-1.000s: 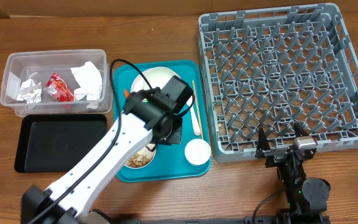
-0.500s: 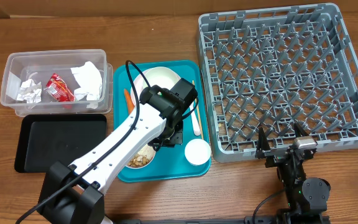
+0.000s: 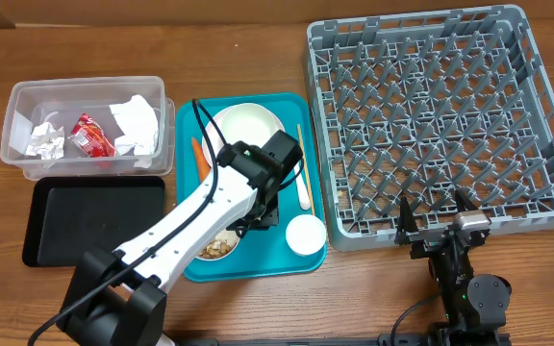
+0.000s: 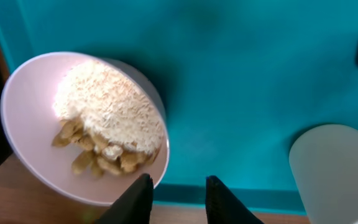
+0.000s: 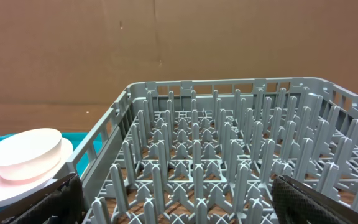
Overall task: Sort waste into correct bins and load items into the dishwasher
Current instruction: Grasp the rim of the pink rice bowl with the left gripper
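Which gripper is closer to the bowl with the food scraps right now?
Left. The left gripper hangs over the teal tray just beside the bowl; the right gripper sits far off at the near edge of the dish rack.

Robot lab bench staged as a kitchen, not a real one. Wood-grain desk (image 3: 258,38) with two small arms mounted at its near edge: white arm (image 3: 181,226) left, black arm (image 3: 460,279) right. Kitchen stuff just sits on top: grey dish rack (image 3: 431,115) standing bare at the far right corner, teal canteen tray (image 3: 267,261) mid-desk, clear tub (image 3: 17,125) and black tray (image 3: 94,221) by the left edge. Behind the rack is a plain brown board (image 5: 166,37), cardboard-like.
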{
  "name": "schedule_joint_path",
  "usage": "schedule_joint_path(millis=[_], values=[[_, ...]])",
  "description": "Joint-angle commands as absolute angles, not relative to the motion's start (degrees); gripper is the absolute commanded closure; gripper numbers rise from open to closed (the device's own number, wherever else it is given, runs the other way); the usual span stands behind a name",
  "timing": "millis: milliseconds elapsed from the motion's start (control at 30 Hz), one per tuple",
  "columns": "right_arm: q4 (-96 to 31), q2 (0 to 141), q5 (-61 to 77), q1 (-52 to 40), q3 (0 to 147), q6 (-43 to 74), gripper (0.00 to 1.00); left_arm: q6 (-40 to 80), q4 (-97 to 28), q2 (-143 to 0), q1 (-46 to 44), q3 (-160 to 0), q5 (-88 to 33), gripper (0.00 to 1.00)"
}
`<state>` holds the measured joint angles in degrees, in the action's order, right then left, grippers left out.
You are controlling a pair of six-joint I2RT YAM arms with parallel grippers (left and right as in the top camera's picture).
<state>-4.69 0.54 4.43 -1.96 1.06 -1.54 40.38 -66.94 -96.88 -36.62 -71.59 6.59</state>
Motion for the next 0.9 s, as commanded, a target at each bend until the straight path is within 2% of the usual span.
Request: schedule_joint_path(millis=[0,400,867], values=[[-4.4,0.3,4.1,-1.8,0.4,-1.7,0.0,42.5,-64.8,-97.2,-35.6,-68.7,7.5,0.68],[-4.4,0.3,4.1,-1.8,0.4,-1.7,0.0,42.4,-60.0,-97.2,-33.1,-64.7,5.2,0.64],[-4.4,0.3,4.1,-1.8,0.4,-1.7,0.0,42.5,-55.6,-97.2,-33.0,-60.9,4.0,0.67]])
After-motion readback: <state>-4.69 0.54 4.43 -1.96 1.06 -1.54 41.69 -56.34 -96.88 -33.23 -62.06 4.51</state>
